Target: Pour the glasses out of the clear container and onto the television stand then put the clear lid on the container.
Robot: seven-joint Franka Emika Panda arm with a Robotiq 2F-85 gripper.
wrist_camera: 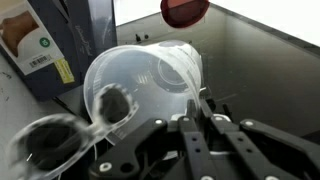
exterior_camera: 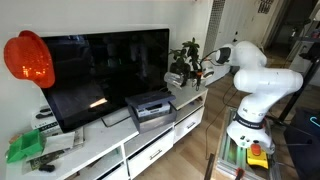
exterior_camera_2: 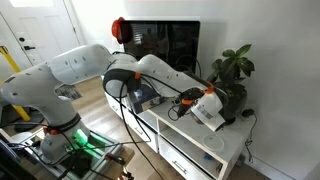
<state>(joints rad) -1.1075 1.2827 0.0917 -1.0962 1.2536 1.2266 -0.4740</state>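
Note:
The clear container (wrist_camera: 150, 80) lies tipped on its side, mouth towards the wrist camera. My gripper (wrist_camera: 190, 100) is shut on its rim, one finger inside and one outside. A pair of glasses (wrist_camera: 70, 130) with dark lenses and a clear frame is half out of the mouth at the lower left, blurred. In an exterior view my gripper (exterior_camera_2: 190, 100) holds the whitish container (exterior_camera_2: 208, 110) tilted just above the white television stand (exterior_camera_2: 195, 150), near its plant end. It also shows in an exterior view (exterior_camera: 197, 70) above the stand (exterior_camera: 110, 150). A round clear lid lies on the stand.
A potted plant (exterior_camera_2: 235, 85) stands right behind the container. A grey open box sits in front of the black television (exterior_camera: 100, 65). A red round object (exterior_camera: 28, 58) hangs by the television. Green items (exterior_camera: 25, 148) lie at the stand's far end.

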